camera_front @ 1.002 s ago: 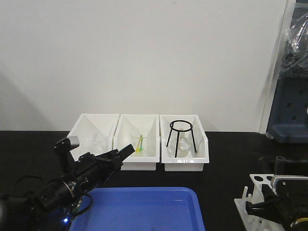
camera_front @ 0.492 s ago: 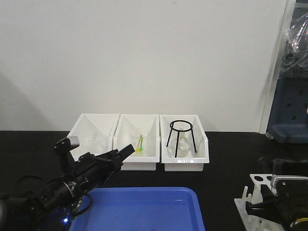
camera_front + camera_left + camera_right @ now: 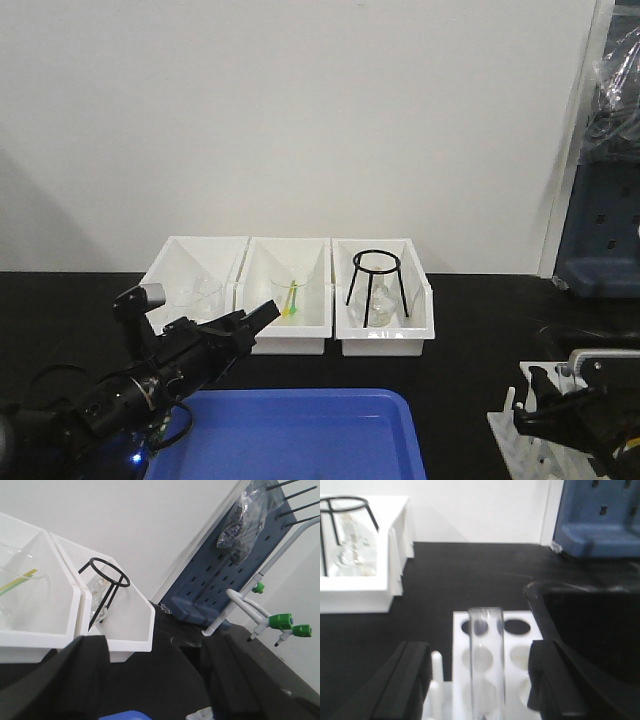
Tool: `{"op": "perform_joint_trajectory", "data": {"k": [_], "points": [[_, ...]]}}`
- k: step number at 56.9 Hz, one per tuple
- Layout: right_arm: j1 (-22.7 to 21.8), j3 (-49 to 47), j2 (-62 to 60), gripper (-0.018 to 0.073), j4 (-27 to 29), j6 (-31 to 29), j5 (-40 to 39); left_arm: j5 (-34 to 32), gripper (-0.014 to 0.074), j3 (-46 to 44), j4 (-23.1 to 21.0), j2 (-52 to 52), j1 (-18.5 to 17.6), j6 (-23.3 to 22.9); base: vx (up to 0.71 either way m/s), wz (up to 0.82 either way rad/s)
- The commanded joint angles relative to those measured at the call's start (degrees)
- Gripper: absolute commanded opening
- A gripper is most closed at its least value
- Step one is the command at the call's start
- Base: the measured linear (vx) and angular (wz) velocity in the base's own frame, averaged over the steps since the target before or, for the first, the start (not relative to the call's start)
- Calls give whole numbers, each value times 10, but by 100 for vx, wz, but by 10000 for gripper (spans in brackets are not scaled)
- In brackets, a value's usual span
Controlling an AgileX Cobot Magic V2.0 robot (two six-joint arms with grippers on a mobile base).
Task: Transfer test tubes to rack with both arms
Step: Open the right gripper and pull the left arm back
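A clear test tube [image 3: 486, 665] stands upright in a hole of the white rack [image 3: 459, 645]. My right gripper [image 3: 480, 650] is open, with one black finger on each side of the tube and a gap to both. In the front view the right gripper [image 3: 556, 392] hangs low over the rack [image 3: 505, 432] at the bottom right, and the tube is not distinguishable there. My left gripper [image 3: 255, 318] is open and empty above the black table, in front of the white bins. In the left wrist view its jaws [image 3: 155, 647] stand wide apart.
Three white open-front bins [image 3: 195, 262] stand at the back. Two hold glass beakers and a yellow-green stick [image 3: 291, 298]. The right one holds a black tripod ring [image 3: 375, 285] over a flask. A blue tray [image 3: 300, 430] lies at the front centre. A blue pegboard [image 3: 225, 575] stands at the right.
The tube top that stood above the right gripper a second ago has sunk out of the front view. The right gripper has shifted slightly right. The left arm has not moved.
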Motion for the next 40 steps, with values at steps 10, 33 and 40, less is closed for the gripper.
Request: {"op": "perform_joint_trajectory", "data": {"k": [10, 33, 40], "points": [[-3, -73, -247, 492, -19, -57, 241, -36, 501, -15, -17, -79, 21, 116, 0, 0], [-3, -85, -454, 492, -23, -52, 416, 202, 434, 84, 2, -383, 26, 262, 0, 0], [-3, -85, -466, 492, -23, -52, 421, 203, 434, 188, 2, -484, 26, 261, 0, 0]]}}
